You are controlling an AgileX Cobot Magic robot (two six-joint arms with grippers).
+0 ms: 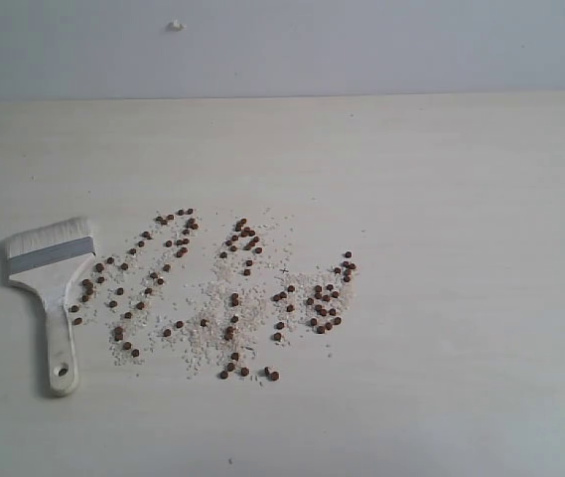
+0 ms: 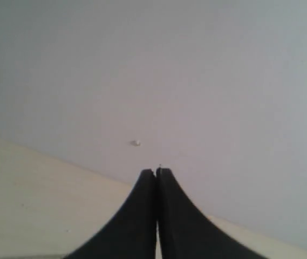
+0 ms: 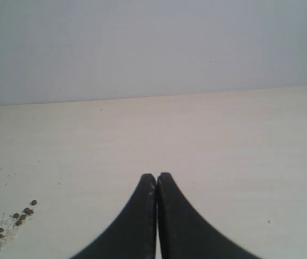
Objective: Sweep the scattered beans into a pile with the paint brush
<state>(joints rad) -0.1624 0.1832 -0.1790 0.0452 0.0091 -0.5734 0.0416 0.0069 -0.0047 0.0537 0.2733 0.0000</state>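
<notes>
Reddish-brown beans (image 1: 232, 298) lie scattered with white grains over the middle of the pale table, in loose streaks rather than one pile. The paint brush (image 1: 52, 288) lies flat at their left, whitish bristles away from the camera, wooden handle with a hole pointing to the front edge. Neither gripper appears in the exterior view. My left gripper (image 2: 156, 170) is shut with nothing in it and faces the grey wall. My right gripper (image 3: 156, 175) is shut and empty above bare table; a few beans (image 3: 24, 213) show at that view's lower left.
A grey wall (image 1: 282, 45) rises behind the table's far edge, with a small white speck (image 1: 176, 25) on it. Bare tabletop (image 1: 481, 248) extends right of the beans and along the front.
</notes>
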